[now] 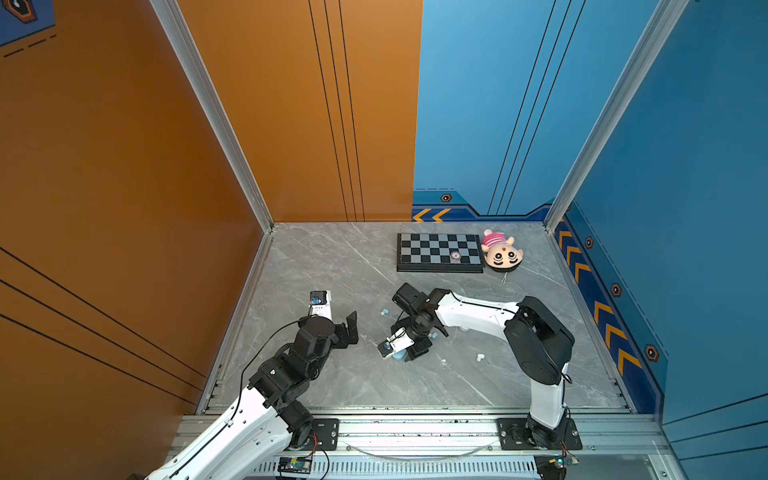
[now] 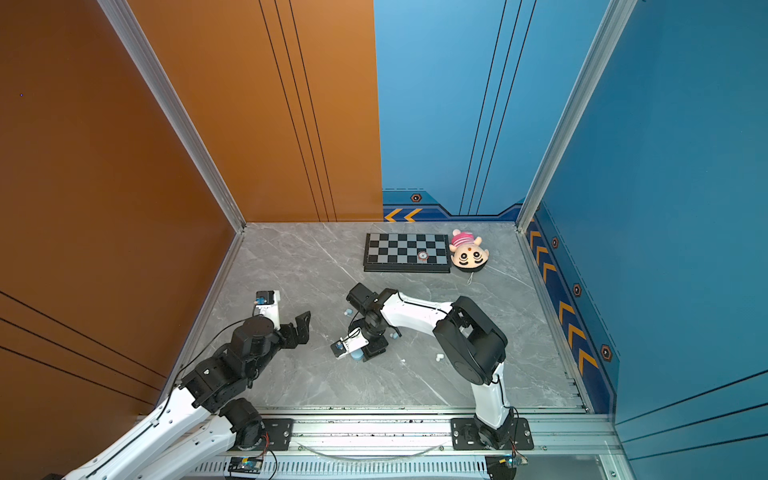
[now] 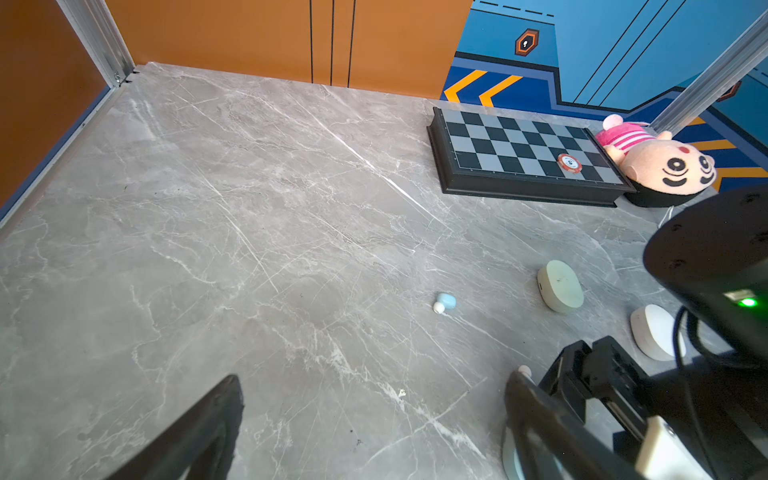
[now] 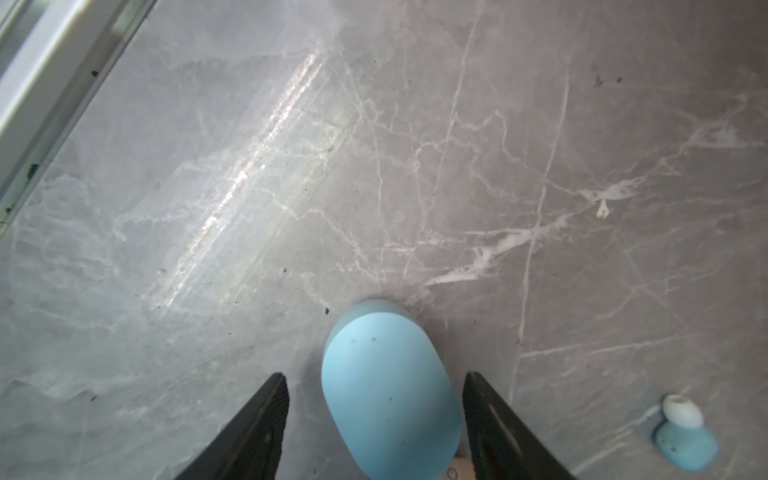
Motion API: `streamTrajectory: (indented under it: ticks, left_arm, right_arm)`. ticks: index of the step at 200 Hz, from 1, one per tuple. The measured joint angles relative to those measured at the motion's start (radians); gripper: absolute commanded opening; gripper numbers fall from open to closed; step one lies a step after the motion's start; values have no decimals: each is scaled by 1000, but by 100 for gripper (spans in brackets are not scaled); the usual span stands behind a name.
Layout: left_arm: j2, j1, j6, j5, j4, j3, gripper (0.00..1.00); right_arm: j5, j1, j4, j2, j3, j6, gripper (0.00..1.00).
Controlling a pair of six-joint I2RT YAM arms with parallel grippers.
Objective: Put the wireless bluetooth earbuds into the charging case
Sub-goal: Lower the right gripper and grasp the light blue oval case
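- The grey marble-patterned tabletop point(image 1: 332, 270) bears everything, walled in orange and blue panels.
- The right gripper point(image 4: 374, 374) points down near the table's middle. Its black fingers point(image 4: 257, 424) stand apart on either side of a closed pale blue oval plastic charging case point(image 4: 386, 395). A strip of table shows between one finger and the case. The other finger lies just beside it; whether it touches I cannot tell.
- The left gripper point(image 3: 374, 380) hovers on the left side of the table, jaws spread wide, holding nothing.
- A black-and-grey chequered board point(image 1: 439, 251) lies by the back wall, with a peach plush doll in a pink striped top point(image 1: 500, 251) just beside it on the right.
- Two more closed oval cases, a pale greenish-white one point(image 3: 560, 286) and a white one point(image 3: 654, 332), lie near each other on the table.
- The earbuds in view lie loose on the table.
  - A pale blue, white-tipped bud point(image 1: 384, 311) sits between the two grippers.
  - A white bud point(image 1: 604, 356) lies well apart, by the right arm's elbow.
  - Another blue, white-tipped bud point(image 4: 685, 432) rests near the blue case.
- A small red-and-white round chip point(image 1: 456, 256) sits on the board.
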Motion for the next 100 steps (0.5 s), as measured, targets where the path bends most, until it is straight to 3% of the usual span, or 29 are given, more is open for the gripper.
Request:
streamTrajectory:
  ticks: [63, 100]
  left_arm:
    - [6, 5, 0, 6, 0, 0, 98]
    - [10, 6, 0, 12, 0, 0, 98]
  right_arm:
    - [39, 6, 26, -1, -19, 23, 46]
    - [53, 18, 35, -33, -57, 37, 40]
